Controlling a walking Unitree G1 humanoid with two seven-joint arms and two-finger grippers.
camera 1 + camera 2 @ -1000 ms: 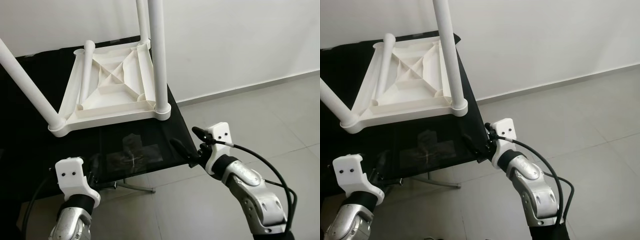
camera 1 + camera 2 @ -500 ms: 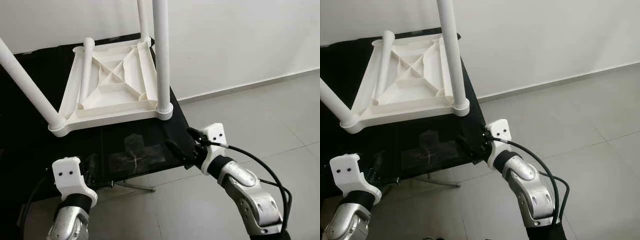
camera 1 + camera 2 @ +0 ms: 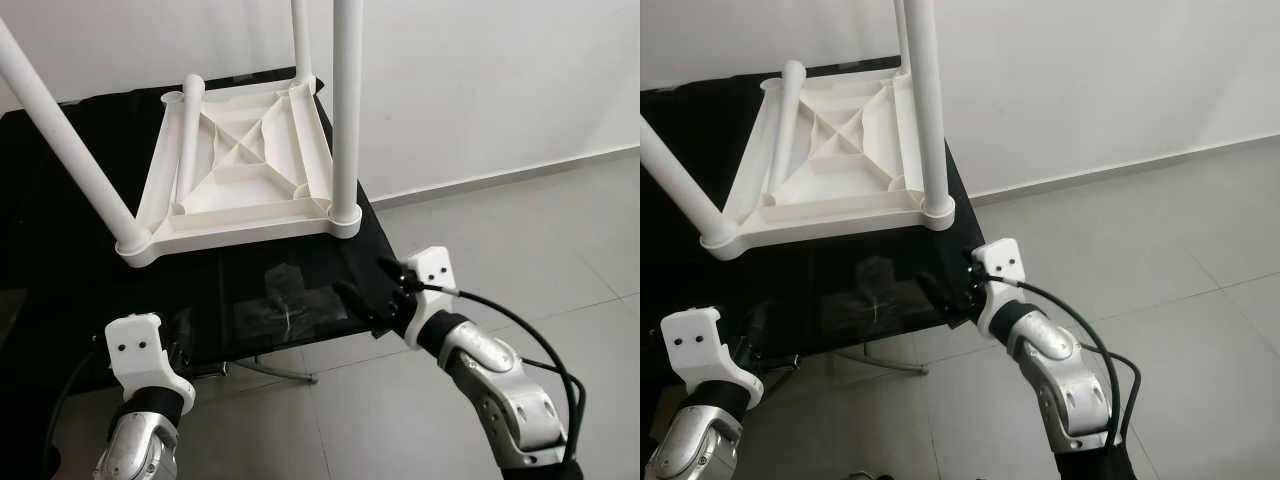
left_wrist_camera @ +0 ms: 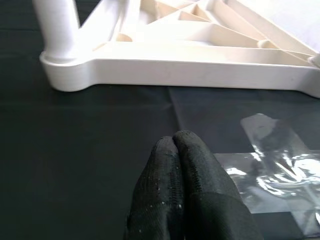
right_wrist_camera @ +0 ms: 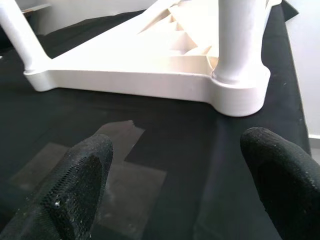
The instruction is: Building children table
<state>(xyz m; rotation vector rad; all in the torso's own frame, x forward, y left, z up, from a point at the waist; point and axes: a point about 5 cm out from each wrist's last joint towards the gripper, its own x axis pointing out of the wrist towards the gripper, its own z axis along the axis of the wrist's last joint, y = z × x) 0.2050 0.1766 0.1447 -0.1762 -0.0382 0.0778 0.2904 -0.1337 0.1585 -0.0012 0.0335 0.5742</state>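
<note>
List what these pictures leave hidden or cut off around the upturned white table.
- Tops of the three upright legs: cut off by the upper or left edge of both eye views.
- Fourth leg lies across the white table; whether it is fixed cannot be told.
- Left gripper: fingers pressed together.
- Right gripper: fingers spread.

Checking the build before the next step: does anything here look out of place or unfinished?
One leg lies loose across the upturned white table, not standing in a corner socket like the other three. A wrinkled patch of clear tape is stuck on the black cloth nearby.
</note>
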